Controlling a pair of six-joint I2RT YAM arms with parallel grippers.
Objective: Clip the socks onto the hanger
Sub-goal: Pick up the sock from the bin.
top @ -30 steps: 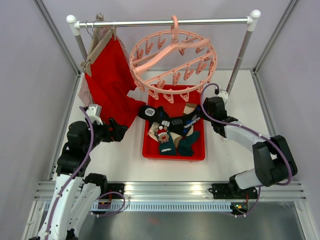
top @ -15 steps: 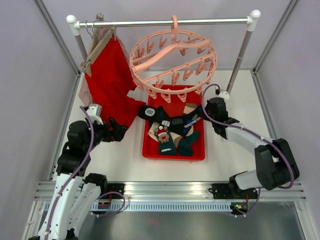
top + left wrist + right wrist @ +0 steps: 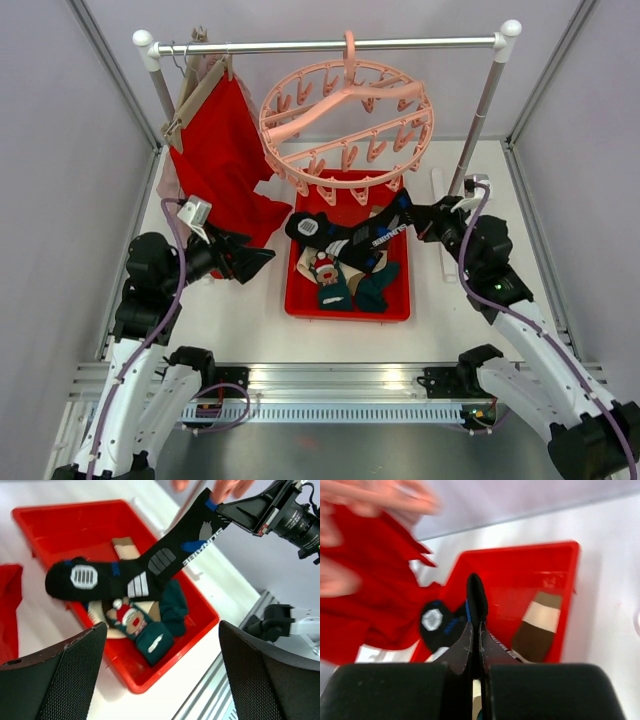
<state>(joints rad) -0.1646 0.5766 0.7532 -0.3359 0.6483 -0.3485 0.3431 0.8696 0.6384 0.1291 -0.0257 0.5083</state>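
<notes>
One pink ring hanger, one red tray, two hands. One black sock is held up in the air. The rest of the socks lie in the tray: two teal socks, one of them with a red-white figure, and tan ones partly covered, so I cannot count those.

The right hand is clamped on the black sock's cuff. The sock stretches from it across the tray toward the left hand, its toe over the tray's left rim. The left hand is spread wide and empty, just beside the tray's left rim, aimed at the socks. The hanger hangs on the rail, above and beyond both hands, apart from the sock. A red cloth hangs behind the left hand
</notes>
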